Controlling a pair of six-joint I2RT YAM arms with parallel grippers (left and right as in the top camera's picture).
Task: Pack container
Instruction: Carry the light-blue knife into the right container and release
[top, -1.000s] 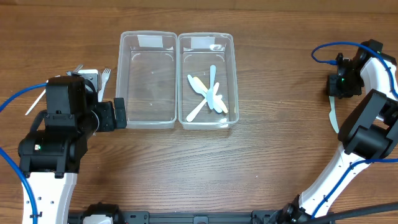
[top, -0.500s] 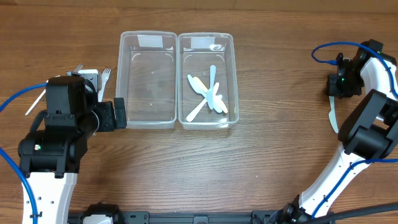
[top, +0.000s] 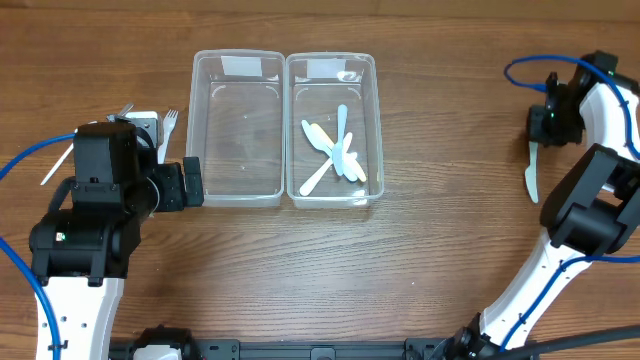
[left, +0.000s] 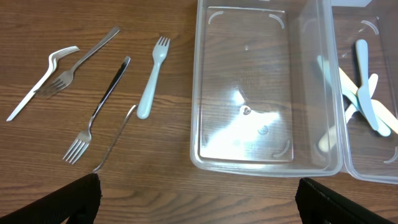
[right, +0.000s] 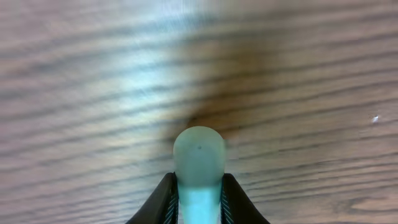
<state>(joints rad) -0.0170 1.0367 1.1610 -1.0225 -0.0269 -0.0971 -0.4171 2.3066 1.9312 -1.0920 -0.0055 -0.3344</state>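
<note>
Right gripper (top: 538, 140) has lifted the utensil (top: 531, 172) slightly, at 3 o'clock, well apart from the tubs (top: 372, 128), left gripper (top: 190, 182) gaping empty at 9; left wrist: forks (left: 151, 78) at 9 of the empty tub (left: 198, 93); right wrist: fingers (right: 163, 202) pinched on the utensil's end.

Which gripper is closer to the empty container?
Left. The left gripper sits open just beside the left wall of the empty container; the right gripper is far off beyond the filled container, shut on a pale utensil.
</note>
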